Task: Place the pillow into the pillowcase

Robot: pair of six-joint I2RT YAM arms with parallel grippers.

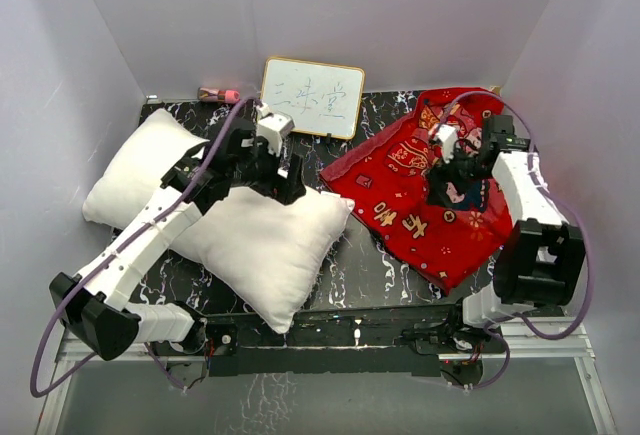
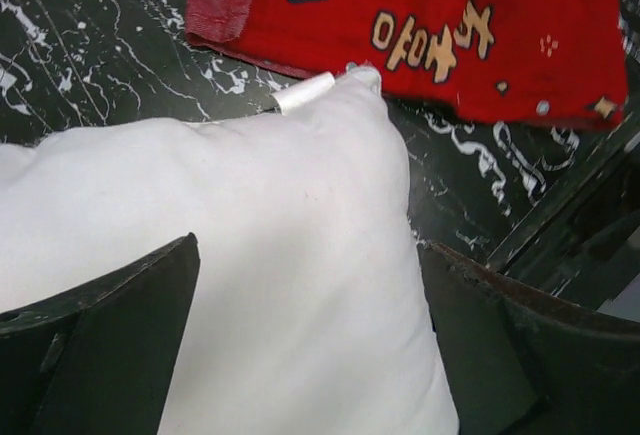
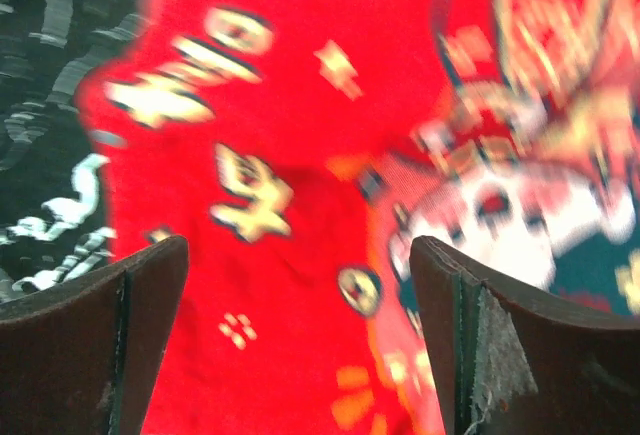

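Note:
The white pillow (image 1: pixel 255 240) lies slanted across the left and middle of the table. It fills the left wrist view (image 2: pixel 290 255), where a small white tag sticks out at its corner. My left gripper (image 1: pixel 288 183) (image 2: pixel 308 247) is open just above the pillow's far right part, holding nothing. The red pillowcase (image 1: pixel 430 205) lies crumpled on the right of the table, close to the pillow's corner (image 2: pixel 430 25). My right gripper (image 1: pixel 440 193) (image 3: pixel 298 247) is open just above the pillowcase (image 3: pixel 300 135), with the cloth below both fingers and not pinched.
A small framed whiteboard (image 1: pixel 312 97) with writing leans on the back wall. A small pink object (image 1: pixel 218 94) lies at the back left. The black marbled table (image 1: pixel 370 265) is walled in white on three sides. A metal rail (image 1: pixel 330 340) runs along the front edge.

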